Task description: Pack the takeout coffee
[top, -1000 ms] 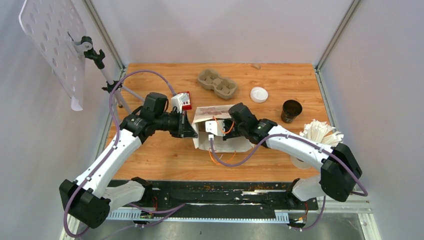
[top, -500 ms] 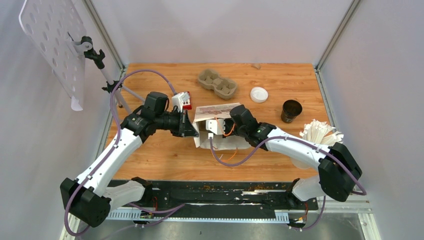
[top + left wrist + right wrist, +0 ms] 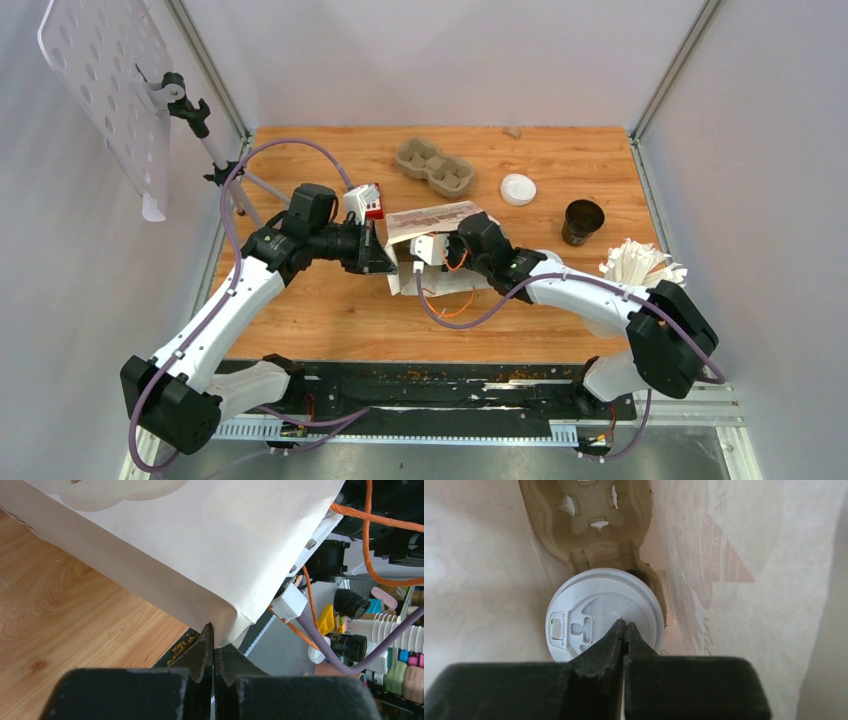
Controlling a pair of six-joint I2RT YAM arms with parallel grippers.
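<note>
A white paper bag (image 3: 440,215) stands upright mid-table, mouth up. My left gripper (image 3: 213,632) is shut on the bag's upper corner (image 3: 220,615). Inside the bag, a takeout coffee with a white lid (image 3: 589,610) sits in a pulp cup tray (image 3: 589,520). My right gripper (image 3: 625,622) is deep in the bag, shut with nothing between its fingers, its tips at the lid. The top view hides those tips behind the bag. A dark cup with no lid (image 3: 583,221) stands at the right, a loose white lid (image 3: 518,188) behind it.
A second pulp tray (image 3: 434,166) lies at the back of the table. A small red and white carton (image 3: 366,203) stands by the left wrist. A holder of white sticks (image 3: 640,265) is at the right edge, and a perforated white panel on a stand (image 3: 105,90) at far left.
My right arm has moved toward the back of the table inside the bag, and the bag's rim has lifted and shifted a little. The left arm has held still on the corner.
</note>
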